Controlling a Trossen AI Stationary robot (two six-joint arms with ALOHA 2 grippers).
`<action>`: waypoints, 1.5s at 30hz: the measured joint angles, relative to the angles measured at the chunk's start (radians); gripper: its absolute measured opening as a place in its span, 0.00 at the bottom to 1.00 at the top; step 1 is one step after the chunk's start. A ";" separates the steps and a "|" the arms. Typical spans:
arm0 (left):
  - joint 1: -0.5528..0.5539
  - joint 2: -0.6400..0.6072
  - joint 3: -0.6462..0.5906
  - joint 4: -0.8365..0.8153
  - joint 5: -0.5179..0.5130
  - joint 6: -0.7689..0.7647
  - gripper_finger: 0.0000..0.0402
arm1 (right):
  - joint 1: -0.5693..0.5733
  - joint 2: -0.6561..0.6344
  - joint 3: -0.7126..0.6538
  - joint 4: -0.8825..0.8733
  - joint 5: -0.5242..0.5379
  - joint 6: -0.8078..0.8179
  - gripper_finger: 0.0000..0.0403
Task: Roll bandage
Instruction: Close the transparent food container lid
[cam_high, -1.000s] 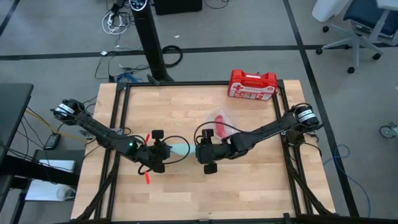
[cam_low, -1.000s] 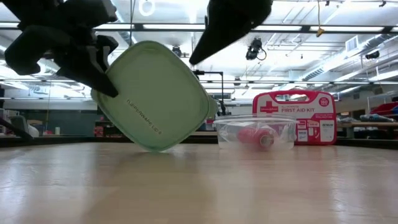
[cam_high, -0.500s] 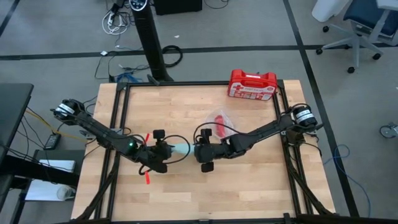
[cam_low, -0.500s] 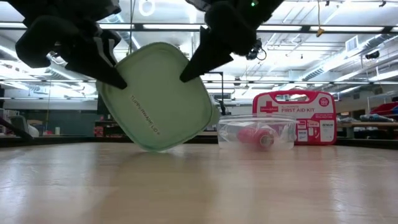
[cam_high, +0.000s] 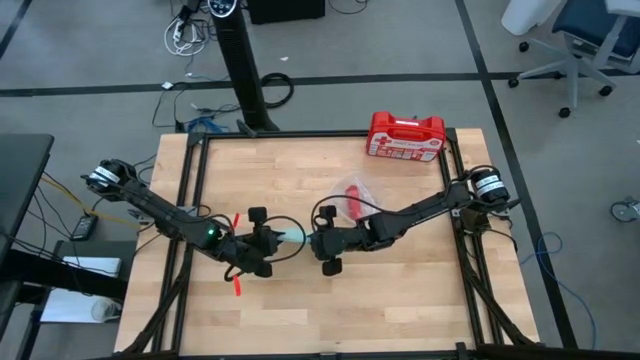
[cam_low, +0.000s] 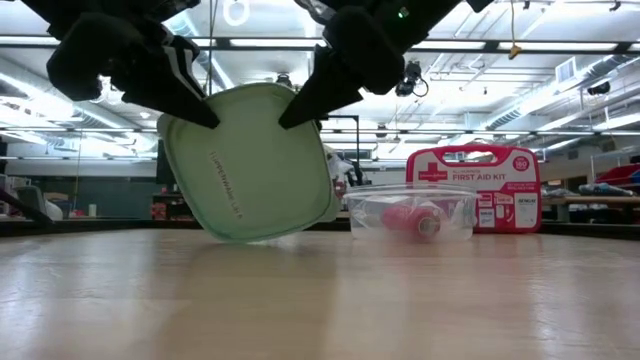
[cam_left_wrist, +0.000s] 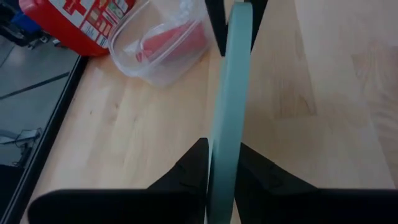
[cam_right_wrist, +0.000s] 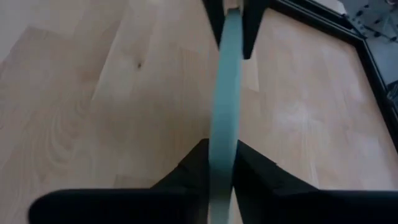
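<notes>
Mid-table, both grippers, left (cam_high: 268, 242) at nine o'clock and right (cam_high: 318, 240) at three, pinched one green lid (cam_low: 250, 165) (upright on edge) between narrowed fingers.

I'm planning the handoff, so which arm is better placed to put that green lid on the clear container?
Probably the right. Both the left gripper and the right gripper pinch the green lid on edge, but the clear container holding the red bandage lies beside the right arm.
</notes>
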 joint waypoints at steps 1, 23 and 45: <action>0.000 0.000 0.002 -0.003 0.000 0.000 0.16 | 0.000 0.000 0.000 -0.002 -0.001 -0.005 0.13; 0.000 0.000 0.310 -0.292 -0.133 0.047 0.25 | 0.000 -0.107 0.001 -0.030 0.160 -0.167 0.06; 0.332 0.081 0.357 -0.006 0.098 0.238 0.28 | -0.006 -0.232 0.001 -0.596 0.698 -0.197 0.06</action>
